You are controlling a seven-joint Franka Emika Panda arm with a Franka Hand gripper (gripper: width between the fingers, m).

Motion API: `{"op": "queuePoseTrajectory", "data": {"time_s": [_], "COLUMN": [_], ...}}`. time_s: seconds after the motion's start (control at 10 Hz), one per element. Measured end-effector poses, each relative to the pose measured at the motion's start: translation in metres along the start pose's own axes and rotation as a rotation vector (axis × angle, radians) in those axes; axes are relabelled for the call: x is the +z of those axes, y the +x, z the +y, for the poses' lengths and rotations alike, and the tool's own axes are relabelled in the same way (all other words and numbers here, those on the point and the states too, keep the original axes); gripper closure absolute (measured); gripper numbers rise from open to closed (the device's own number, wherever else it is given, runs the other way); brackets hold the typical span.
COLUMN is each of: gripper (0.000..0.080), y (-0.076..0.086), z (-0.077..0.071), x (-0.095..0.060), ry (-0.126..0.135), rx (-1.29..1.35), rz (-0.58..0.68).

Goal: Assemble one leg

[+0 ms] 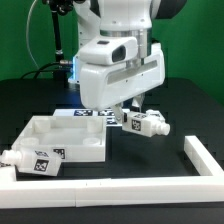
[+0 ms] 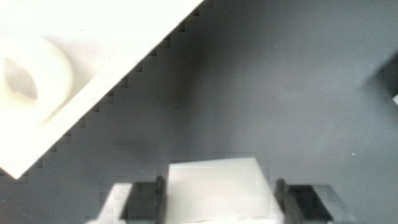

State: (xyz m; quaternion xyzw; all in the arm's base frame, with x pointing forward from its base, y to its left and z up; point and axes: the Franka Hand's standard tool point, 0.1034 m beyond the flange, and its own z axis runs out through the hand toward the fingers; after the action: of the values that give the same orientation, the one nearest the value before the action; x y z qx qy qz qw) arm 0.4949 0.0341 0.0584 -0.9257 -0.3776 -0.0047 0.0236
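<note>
White leg sits clamped between the gripper's fingers, closed to its width, low over the black table. The top lies just beside the gripper, a second tagged piece beyond it.

White plastic tray-like tabletop: on black table, exterior view's left.
Small white tagged plastic leg: just beside tabletop, exterior view's right.

Bright even light, soft shadows, whites washed out, wrist view blurred
</note>
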Motion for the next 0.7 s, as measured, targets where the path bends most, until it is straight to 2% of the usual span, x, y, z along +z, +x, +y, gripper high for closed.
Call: {"op": "queuePoseTrajectory", "data": {"time_s": [0.5, 0.6, 0.7], "gripper": [0.0512, 0.0512, 0.0512], "y": [0.000, -0.008, -0.029], "z": [0.000, -0.013, -0.033], "x": [0.005, 0.005, 0.006], "ry": [0.004, -0.009, 0.003], "rx": [0.009, 0.067, 0.087], "rz": [-0.003, 0.008, -0.014]}}
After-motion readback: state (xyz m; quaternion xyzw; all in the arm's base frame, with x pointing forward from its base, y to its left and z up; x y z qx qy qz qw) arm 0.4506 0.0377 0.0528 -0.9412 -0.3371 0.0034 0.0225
